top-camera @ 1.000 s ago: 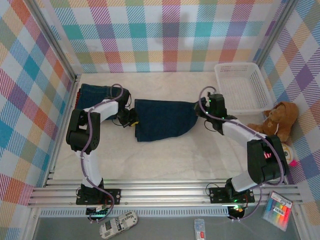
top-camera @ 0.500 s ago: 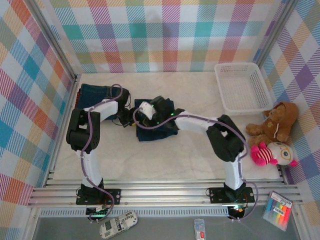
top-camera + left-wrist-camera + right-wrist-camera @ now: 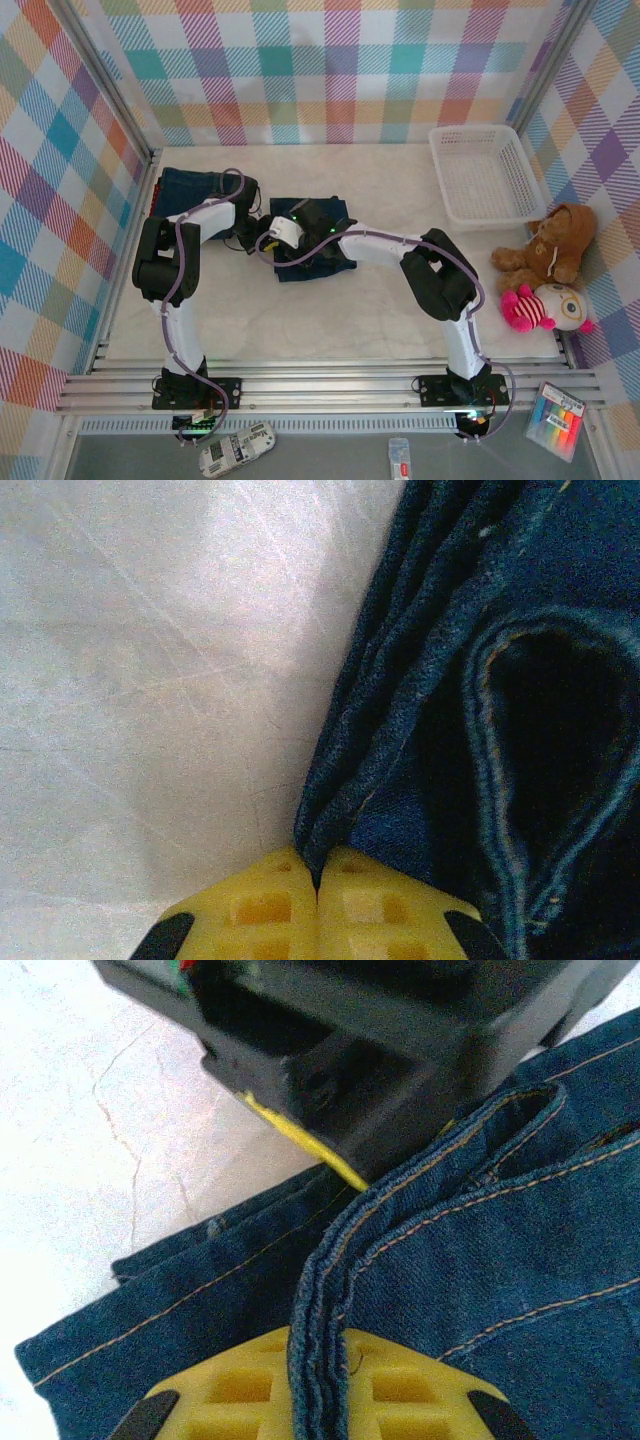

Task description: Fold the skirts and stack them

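Bare table (image 3: 330, 320) is stretching wide in front and to the right, and the white basket (image 3: 485, 175) is sitting off in the back corner. The folded denim skirt (image 3: 315, 265) is lying left of centre, near a second denim skirt (image 3: 188, 186) by the left wall. The left gripper (image 3: 318, 872) is pinching its edge, fingers closed. Just beside it, the right gripper (image 3: 320, 1365) is clamping the stitched hem.

Pastel plaid walls (image 3: 330, 70) enclose a pale, marbled tabletop (image 3: 330, 320) edged by aluminium rails (image 3: 330, 385).
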Controlling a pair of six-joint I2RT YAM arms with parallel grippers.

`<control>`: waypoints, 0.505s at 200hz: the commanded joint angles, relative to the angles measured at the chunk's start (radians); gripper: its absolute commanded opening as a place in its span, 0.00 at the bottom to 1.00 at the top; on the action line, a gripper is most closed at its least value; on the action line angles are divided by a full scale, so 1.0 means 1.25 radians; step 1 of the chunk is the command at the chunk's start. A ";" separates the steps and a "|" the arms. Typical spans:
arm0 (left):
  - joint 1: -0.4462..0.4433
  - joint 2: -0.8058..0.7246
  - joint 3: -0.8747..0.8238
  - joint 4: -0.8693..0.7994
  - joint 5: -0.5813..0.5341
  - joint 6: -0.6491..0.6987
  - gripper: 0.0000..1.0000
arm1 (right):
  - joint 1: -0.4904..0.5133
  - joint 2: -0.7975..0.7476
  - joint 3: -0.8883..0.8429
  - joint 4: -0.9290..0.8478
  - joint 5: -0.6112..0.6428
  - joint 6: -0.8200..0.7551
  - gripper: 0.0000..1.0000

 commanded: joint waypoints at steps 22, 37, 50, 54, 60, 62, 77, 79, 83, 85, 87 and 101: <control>0.010 0.020 -0.021 -0.011 -0.004 -0.002 0.04 | 0.003 0.042 0.047 -0.009 -0.005 0.018 0.00; 0.013 0.016 -0.019 -0.015 0.000 0.002 0.07 | 0.009 0.064 0.044 -0.051 -0.041 0.014 0.00; 0.019 0.009 -0.011 -0.027 0.006 0.011 0.09 | 0.010 0.065 0.042 -0.093 -0.080 0.008 0.07; 0.021 0.006 -0.008 -0.033 0.007 0.015 0.10 | 0.011 0.062 0.041 -0.108 -0.091 0.007 0.10; 0.023 -0.002 -0.003 -0.043 0.005 0.021 0.12 | 0.011 0.056 0.041 -0.126 -0.103 0.003 0.14; 0.023 -0.004 -0.001 -0.046 0.004 0.023 0.12 | 0.011 0.054 0.041 -0.131 -0.105 0.001 0.15; 0.025 -0.026 0.023 -0.085 -0.021 0.039 0.15 | 0.012 0.029 0.044 -0.178 -0.123 -0.013 0.28; 0.025 -0.029 0.026 -0.090 -0.024 0.040 0.16 | 0.012 0.025 0.045 -0.184 -0.125 -0.015 0.30; 0.025 -0.036 0.035 -0.102 -0.032 0.044 0.16 | 0.011 0.016 0.048 -0.197 -0.131 -0.016 0.34; 0.026 -0.039 0.039 -0.110 -0.035 0.045 0.17 | 0.011 0.012 0.049 -0.204 -0.133 -0.017 0.35; 0.026 -0.042 0.043 -0.116 -0.039 0.047 0.17 | 0.011 0.007 0.051 -0.211 -0.135 -0.017 0.36; 0.026 -0.067 0.066 -0.156 -0.068 0.053 0.19 | 0.010 -0.032 0.054 -0.246 -0.146 -0.018 0.42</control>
